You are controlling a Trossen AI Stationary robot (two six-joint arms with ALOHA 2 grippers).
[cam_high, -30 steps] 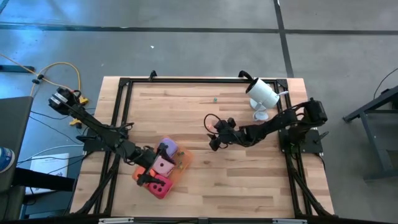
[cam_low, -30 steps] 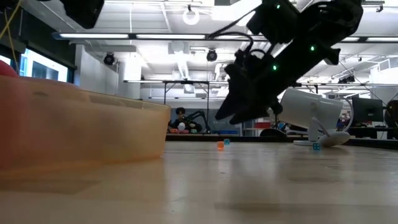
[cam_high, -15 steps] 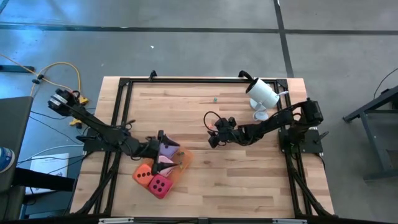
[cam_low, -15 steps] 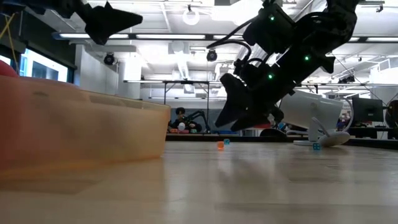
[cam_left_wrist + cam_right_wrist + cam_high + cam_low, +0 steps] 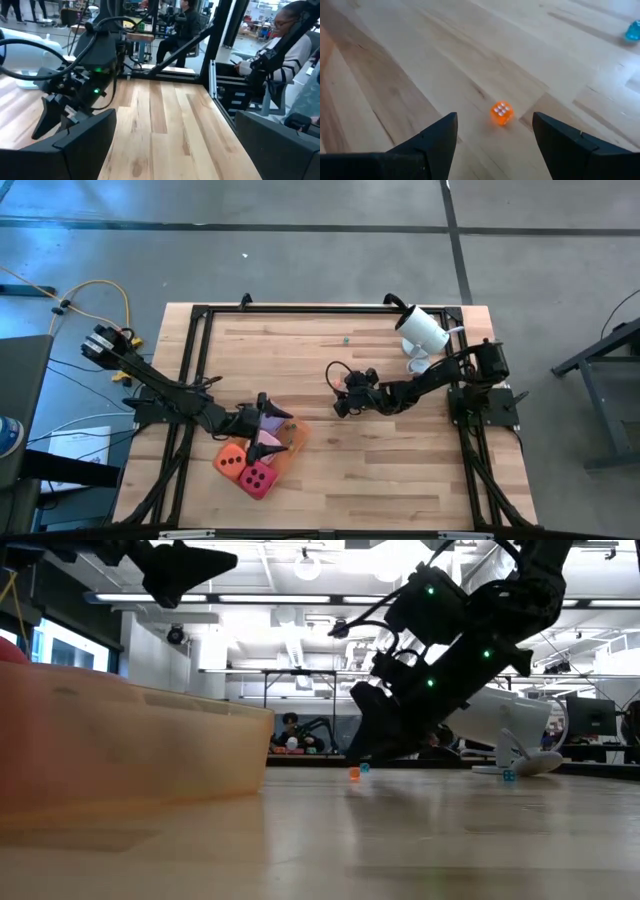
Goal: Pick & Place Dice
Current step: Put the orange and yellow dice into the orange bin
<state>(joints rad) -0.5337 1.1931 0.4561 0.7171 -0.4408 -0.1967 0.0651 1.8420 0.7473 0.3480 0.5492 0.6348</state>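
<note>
Several soft dice lie in the flat orange tray at the near left: purple, light pink, orange and magenta. My left gripper hovers open and level above the tray, holding nothing. My right gripper hangs open near the table's middle, slanting down, just above the wood. In the right wrist view a tiny orange die rests on the table a little beyond and between its fingers, untouched.
A white camera on a stand sits at the far right. Tiny blue dice lie on the wood beyond. A black frame rims the table. People sit past the table's edge. Bare wood lies between tray and right gripper.
My left gripper has swung from above the tray's near end toward the far edge, staying open; the orange die now shows beside the magenta one. My right gripper has sunk toward the table, tipping slightly further down, still open.
</note>
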